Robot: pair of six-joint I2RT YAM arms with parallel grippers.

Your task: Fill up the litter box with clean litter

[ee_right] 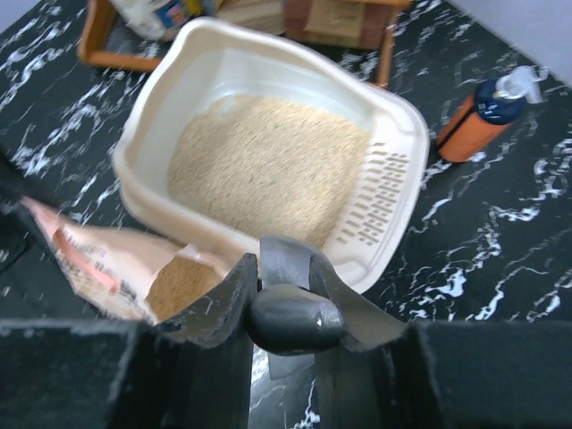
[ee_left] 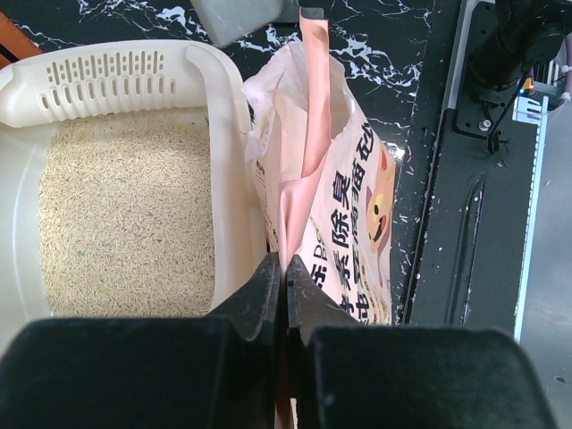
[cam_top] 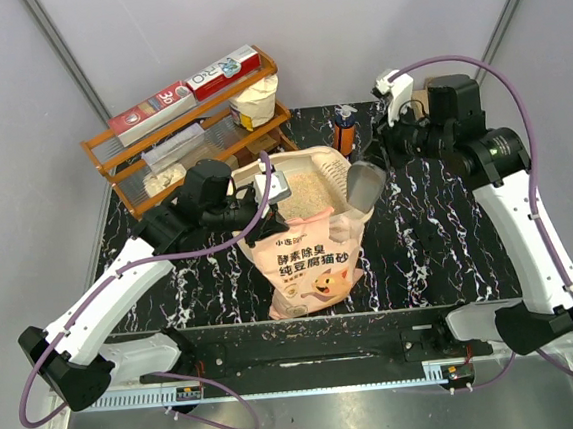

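Observation:
The cream litter box (cam_top: 335, 167) stands mid-table, its slotted end (ee_left: 107, 76) to the right in the top view. Tan clean litter (ee_right: 268, 161) covers its floor (ee_left: 125, 214). In front of it stands the peach bag (cam_top: 311, 263) with the cartoon cat, its mouth open, more litter inside (ee_right: 179, 281). My left gripper (ee_left: 286, 268) is shut on the bag's upper left edge (ee_left: 308, 134). My right gripper (ee_right: 286, 268) is shut on the dark handle (ee_right: 295, 317) of a grey scoop (cam_top: 364, 186). The scoop hangs over the bag's right corner, beside the box.
An orange wooden rack (cam_top: 189, 133) with boxes and sacks stands at the back left, close behind the litter box. An orange and blue spray bottle (cam_top: 345, 129) stands behind the box's right end (ee_right: 483, 116). A black rail (cam_top: 309, 358) runs along the near edge.

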